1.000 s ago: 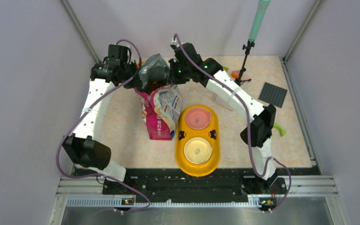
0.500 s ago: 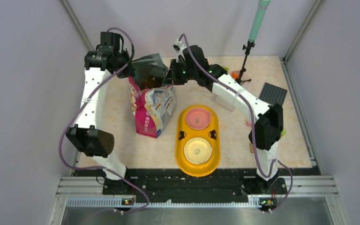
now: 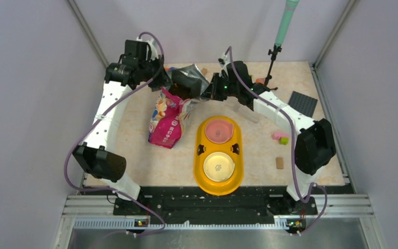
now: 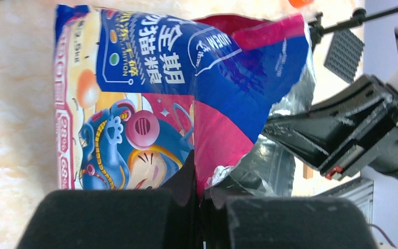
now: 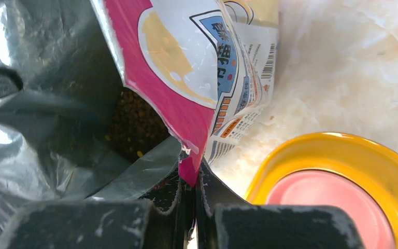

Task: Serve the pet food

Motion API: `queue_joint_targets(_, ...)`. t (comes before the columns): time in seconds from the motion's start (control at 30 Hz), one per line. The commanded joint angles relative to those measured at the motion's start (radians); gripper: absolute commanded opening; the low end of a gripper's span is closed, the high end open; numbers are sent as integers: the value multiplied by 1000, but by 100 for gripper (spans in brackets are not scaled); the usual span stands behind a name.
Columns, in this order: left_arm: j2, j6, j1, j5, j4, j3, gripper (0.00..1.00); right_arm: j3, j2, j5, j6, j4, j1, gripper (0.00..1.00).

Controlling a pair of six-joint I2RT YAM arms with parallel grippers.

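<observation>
- Pinched opposite lips of the bag (image 4: pixel 150 104) with left gripper (image 4: pixel 199 199) and right gripper (image 5: pixel 192 193), both closed tight on its foil.
- Found the pet food (image 5: pixel 134 127) deep inside the opened bag, none in the pink bowl (image 3: pixel 225 136).
- Risked a slipped pinch or a torn lip, spilling it onto the table (image 3: pixel 134 150).

The pet food (image 5: pixel 134 124) shows only as a dark grainy patch deep inside the bag (image 5: pixel 181 62) in the right wrist view. The bag's own folds cover the rest, and from above the food is just a dark brown patch in the bag's mouth. The left claw (image 4: pixel 199 199) and right claw (image 5: pixel 193 194), each pinching a bag edge, are cut off by the bottom edge of their views. The yellow feeder (image 5: pixel 337 155) and its pink bowl (image 5: pixel 337 202) run off the corner. On the table (image 3: pixel 259 150), the pink-and-green bits (image 3: pixel 281 137) are too small to identify.
</observation>
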Motion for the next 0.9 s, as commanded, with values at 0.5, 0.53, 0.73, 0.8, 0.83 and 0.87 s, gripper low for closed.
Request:
queue_joint_targets(0.5, -47, 9, 251, 145, 138, 13, 0, 222, 153, -113, -90, -118, 94, 0)
queue_joint_targets(0.53, -35, 28, 264, 117, 116, 64, 0, 285, 182, -139, -118, -141, 94, 0)
queue_joint_targets(0.73, -20, 66, 316, 11, 148, 218, 0, 579, 313, -317, -214, -172, 92, 0)
queue_joint_targets(0.8, 1, 81, 328, -6, 147, 295, 0, 545, 302, -376, -197, -94, 93, 0)
queue_joint_targets(0.83, 5, 76, 337, 7, 161, 317, 0, 533, 302, -400, -187, -63, 94, 0)
queue_joint_targets(0.87, 12, 66, 343, 19, 172, 345, 0, 523, 305, -419, -169, -35, 95, 0)
